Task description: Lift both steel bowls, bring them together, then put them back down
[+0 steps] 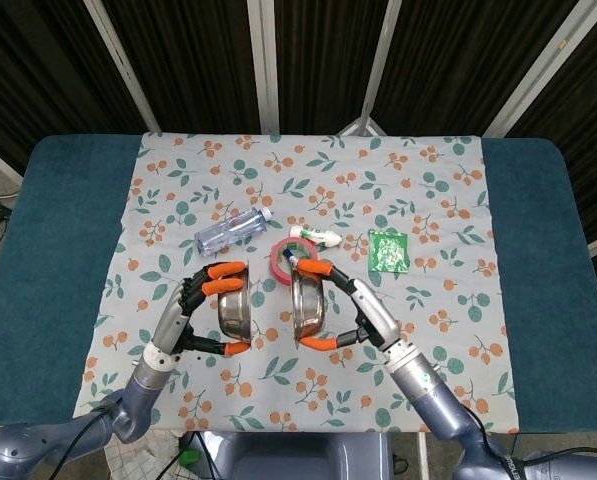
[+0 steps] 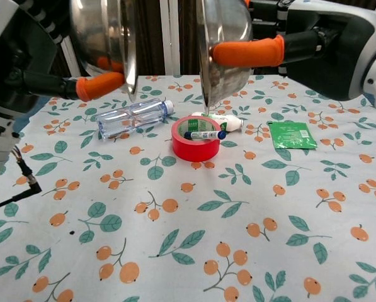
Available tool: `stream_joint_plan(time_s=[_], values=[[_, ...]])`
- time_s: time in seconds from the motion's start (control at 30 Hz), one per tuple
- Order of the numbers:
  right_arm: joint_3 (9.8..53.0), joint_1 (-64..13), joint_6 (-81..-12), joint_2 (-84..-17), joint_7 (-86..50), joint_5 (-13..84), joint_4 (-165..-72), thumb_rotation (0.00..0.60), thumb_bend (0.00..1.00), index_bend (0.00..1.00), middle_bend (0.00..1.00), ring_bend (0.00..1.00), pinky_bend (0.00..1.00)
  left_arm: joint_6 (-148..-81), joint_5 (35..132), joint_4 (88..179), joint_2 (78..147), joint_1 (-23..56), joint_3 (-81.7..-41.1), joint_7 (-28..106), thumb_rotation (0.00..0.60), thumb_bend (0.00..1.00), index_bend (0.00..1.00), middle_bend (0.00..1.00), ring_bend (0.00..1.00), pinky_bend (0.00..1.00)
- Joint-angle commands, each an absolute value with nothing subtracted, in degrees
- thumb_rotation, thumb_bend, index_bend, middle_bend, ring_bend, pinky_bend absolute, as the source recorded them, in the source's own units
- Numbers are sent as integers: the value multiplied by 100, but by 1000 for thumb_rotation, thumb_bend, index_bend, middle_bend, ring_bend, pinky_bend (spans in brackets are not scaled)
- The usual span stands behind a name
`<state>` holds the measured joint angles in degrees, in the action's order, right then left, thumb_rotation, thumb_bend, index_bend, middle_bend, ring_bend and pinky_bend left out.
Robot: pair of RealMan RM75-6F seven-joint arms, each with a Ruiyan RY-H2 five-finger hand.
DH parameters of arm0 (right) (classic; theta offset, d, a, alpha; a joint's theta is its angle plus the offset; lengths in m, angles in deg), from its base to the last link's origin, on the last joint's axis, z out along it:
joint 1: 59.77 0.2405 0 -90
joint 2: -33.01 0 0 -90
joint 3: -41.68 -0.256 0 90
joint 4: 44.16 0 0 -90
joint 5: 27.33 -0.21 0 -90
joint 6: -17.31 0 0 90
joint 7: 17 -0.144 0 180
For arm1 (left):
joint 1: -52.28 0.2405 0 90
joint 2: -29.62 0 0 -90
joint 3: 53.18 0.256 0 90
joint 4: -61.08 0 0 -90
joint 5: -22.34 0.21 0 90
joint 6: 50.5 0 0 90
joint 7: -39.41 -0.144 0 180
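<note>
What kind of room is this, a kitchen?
Probably not a kitchen. It looks like a robot test setup: a table with a flowery cloth, dark curtain panels behind, and odd items like red tape and a water bottle.

Gap open between the two raised bowls. Directly under it and just behind — red tape roll [image 2: 194, 146] with marker [image 2: 204, 134] on top, bottle [image 2: 136, 117], white tube [image 2: 228, 121]. Near cloth [image 2: 194, 251] bare — free to pass.

Teal table [image 1: 58, 250]; floral cloth [image 1: 308, 180]; dark slatted wall [image 1: 188, 60] behind.
</note>
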<state>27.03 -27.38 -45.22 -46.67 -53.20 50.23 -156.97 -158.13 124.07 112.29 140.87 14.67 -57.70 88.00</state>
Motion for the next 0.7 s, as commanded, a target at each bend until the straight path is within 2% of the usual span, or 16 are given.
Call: stream_joint_plan(time_s=[0.03,0.7], values=[[2615,-2781,-4486,-4505,-5559,5011,-15678,600,172,461,333,464,136,-15800,12328,11316,13937,1578,-5749,8814,600,0,244,153,199,333],[2753,-2677,-4403,-4792,-5315,5050,-15742,600,173,461,333,464,137,-15633,12354,10709,14619,1476,-5705,9069,600,0,247,155,199,333]])
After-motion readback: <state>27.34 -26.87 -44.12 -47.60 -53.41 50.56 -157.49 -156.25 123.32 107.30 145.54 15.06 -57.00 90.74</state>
